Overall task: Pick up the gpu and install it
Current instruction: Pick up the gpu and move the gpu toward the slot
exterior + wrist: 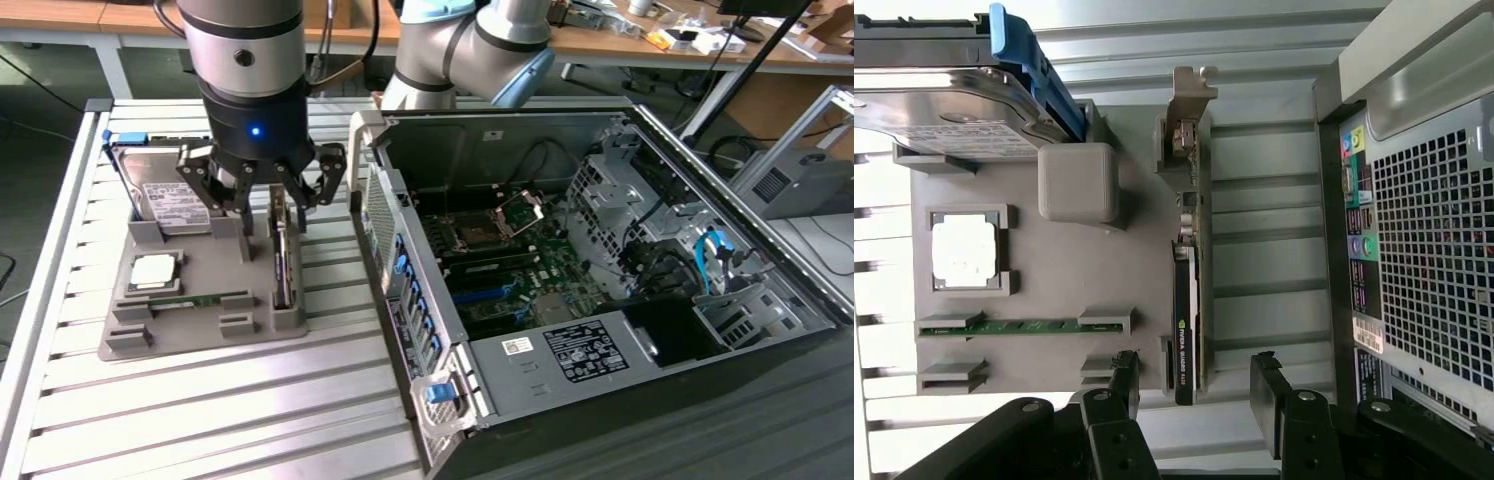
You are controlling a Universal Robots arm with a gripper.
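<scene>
1. Slatted metal worktop [200,420] carries a grey parts holder [200,335] toward the exterior view's left edge, and an open computer case [454,150] lies on its side just beside it
2. The gpu [1189,290] stands on its long edge in a slot along the holder's edge nearest the case, with its metal bracket [1189,95] at the far end from the wrist camera; in the exterior view it shows as a thin dark card [283,265] directly under the arm
3. The gripper [1194,370] hangs over the card's unbracketed end with its fingers [1122,375] spread wide apart, one on each side of the card, and a gap shows between each finger and the card, so nothing is grasped; the exterior view also has the gripper [274,215] low over the holder
4. Progress, as I judge it: early. The arm is lined up on the card, but the card sits fully in its slot, so both the pick-up and the fitting into the case are not yet done
5. Count on the holder: one gpu, one hard drive [944,110] with a blue carrier at the far corner, one square processor chip [966,250] in a recess, one green memory stick [1024,326] in a narrow slot
6. Elsewhere: one holder, one case, one arm with one gripper
</scene>
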